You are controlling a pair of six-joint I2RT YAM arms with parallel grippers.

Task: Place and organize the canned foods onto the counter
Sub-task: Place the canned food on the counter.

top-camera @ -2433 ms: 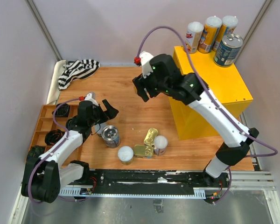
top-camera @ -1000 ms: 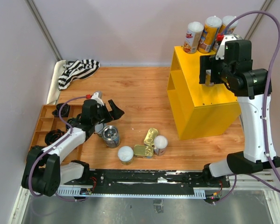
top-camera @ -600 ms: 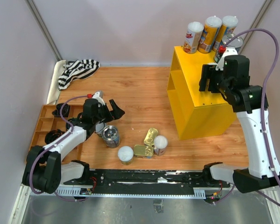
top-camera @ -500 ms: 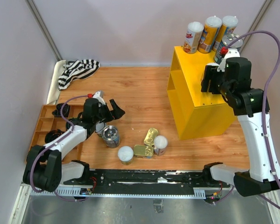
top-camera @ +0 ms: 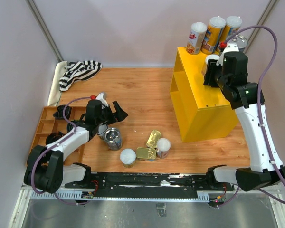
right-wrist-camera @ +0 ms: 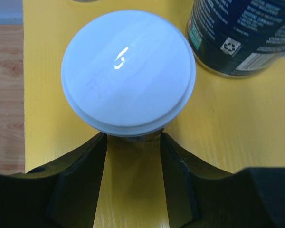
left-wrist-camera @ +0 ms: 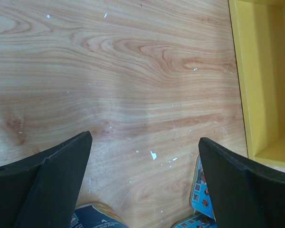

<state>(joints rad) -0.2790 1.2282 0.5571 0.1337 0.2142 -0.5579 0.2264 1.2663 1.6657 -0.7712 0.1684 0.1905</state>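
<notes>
Top external, loose cans: near the arm bases on the table (top-camera: 137, 95) sit a white-lidded can (top-camera: 128, 156) and a second white-lidded can (top-camera: 163, 144); a flat gold tin (top-camera: 145, 153) lies between them; another gold tin (top-camera: 153, 138) lies just behind it; a silver-topped can (top-camera: 113, 138) stands to their left
Left gripper (left-wrist-camera: 145, 137): jaws spread wide, nothing between them; low over bare wood just beyond the silver-topped can
Wooden tray (top-camera: 42, 124): left of that arm; dark lumps in its compartments
Counter (top-camera: 204, 109): yellow, on the table's right side
Right gripper (right-wrist-camera: 132, 138): over the counter top; fingertips at the near side of a white-lidded tube (right-wrist-camera: 128, 71) just under its lid; whether they press it I cannot tell
Dark blue can (right-wrist-camera: 242, 33): just beside that tube
Back row: red-white tube (top-camera: 197, 37), orange tube (top-camera: 213, 34), yellow tube (top-camera: 232, 29); upright along the counter's far edge
Striped cloth (top-camera: 78, 71): table's far left corner
</notes>
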